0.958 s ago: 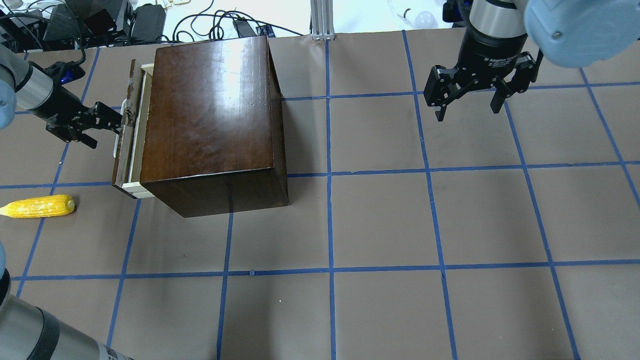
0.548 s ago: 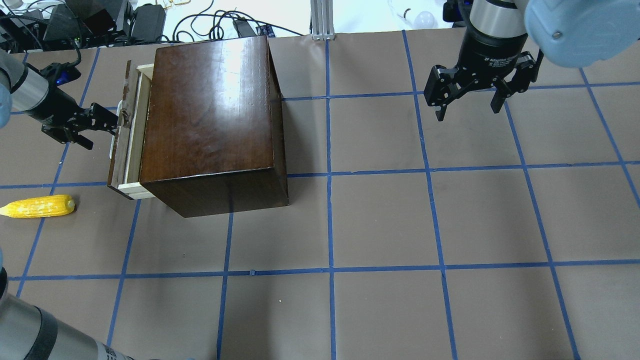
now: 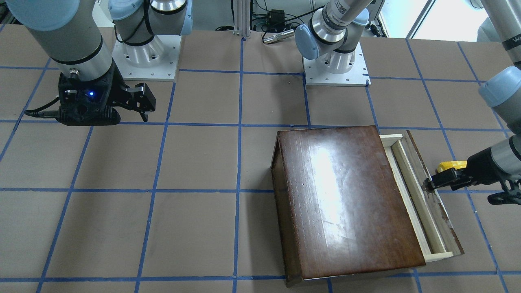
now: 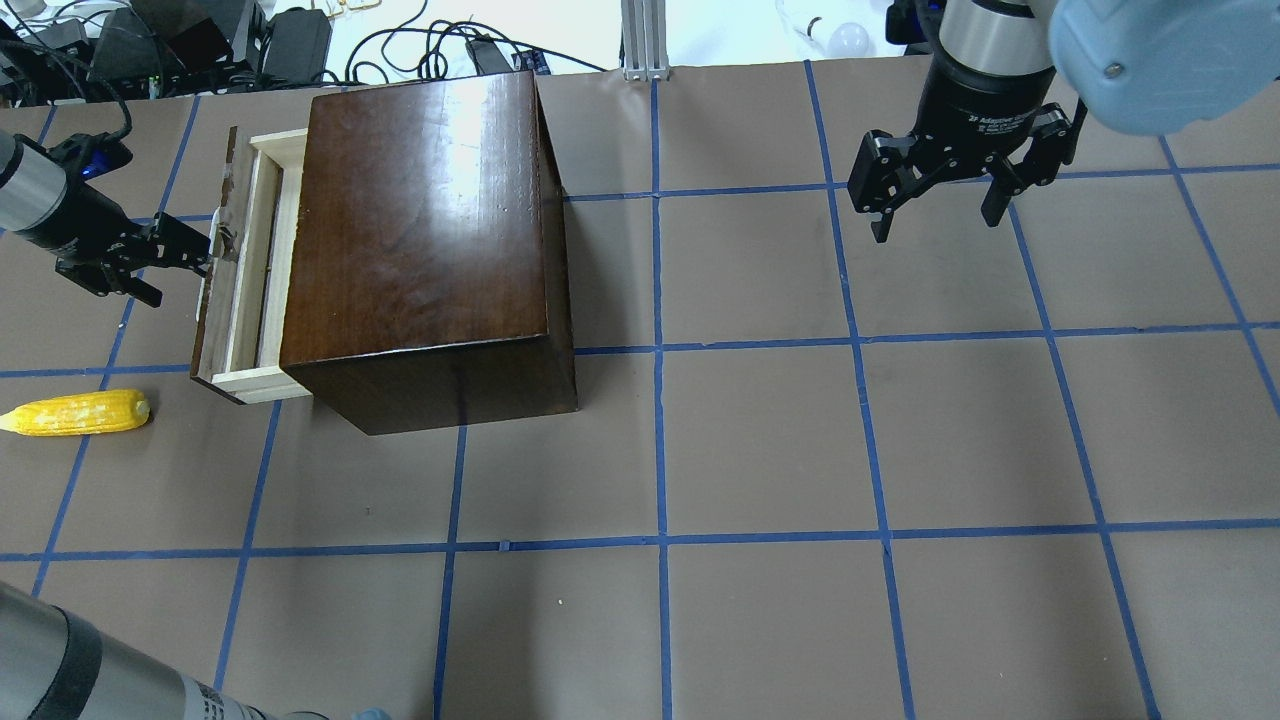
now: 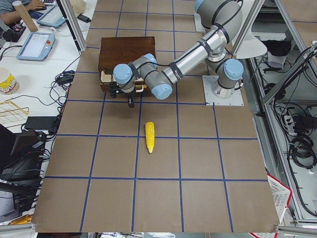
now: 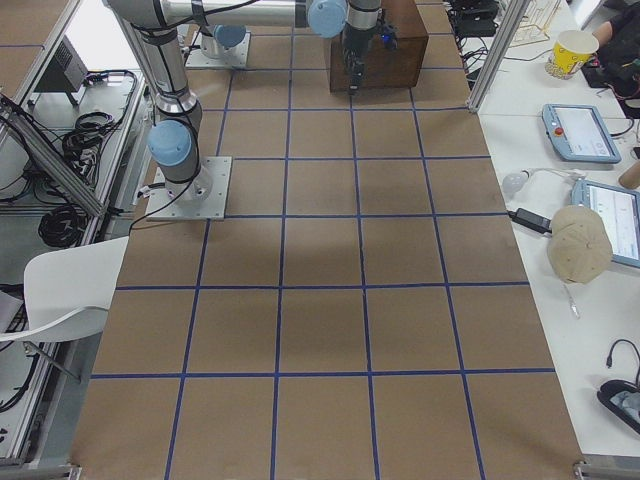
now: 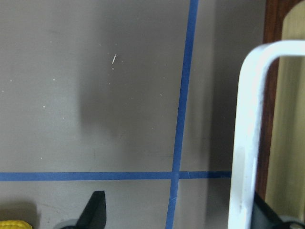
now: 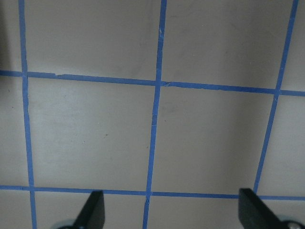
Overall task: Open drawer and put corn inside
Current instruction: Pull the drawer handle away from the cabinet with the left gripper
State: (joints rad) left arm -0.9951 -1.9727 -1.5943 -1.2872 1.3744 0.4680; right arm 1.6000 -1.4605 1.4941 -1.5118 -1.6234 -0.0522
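Note:
The dark-brown box (image 4: 420, 220) stands at the table's far left. Its drawer (image 4: 262, 270) is pulled partly out toward the left, showing a strip of pale wood behind the worn dark front panel (image 4: 208, 300). My left gripper (image 4: 182, 262) is at the drawer's white handle (image 4: 218, 232). In the left wrist view the handle (image 7: 245, 143) runs between my spread fingers, close against one finger (image 7: 264, 214). The yellow corn (image 4: 80, 412) lies on the table to the drawer's front left, apart from both grippers. My right gripper (image 4: 935, 228) hangs open and empty at the far right.
Brown paper with a blue tape grid (image 4: 660, 345) covers the table. Cables and power bricks (image 4: 200, 40) lie past the far edge behind the box. An aluminium post (image 4: 640, 40) stands at the back middle. The arm bases (image 3: 336, 65) sit on the robot's side.
My left gripper has moved left with the handle, and the drawer has slid further out of the box. The corn and right arm have not moved.

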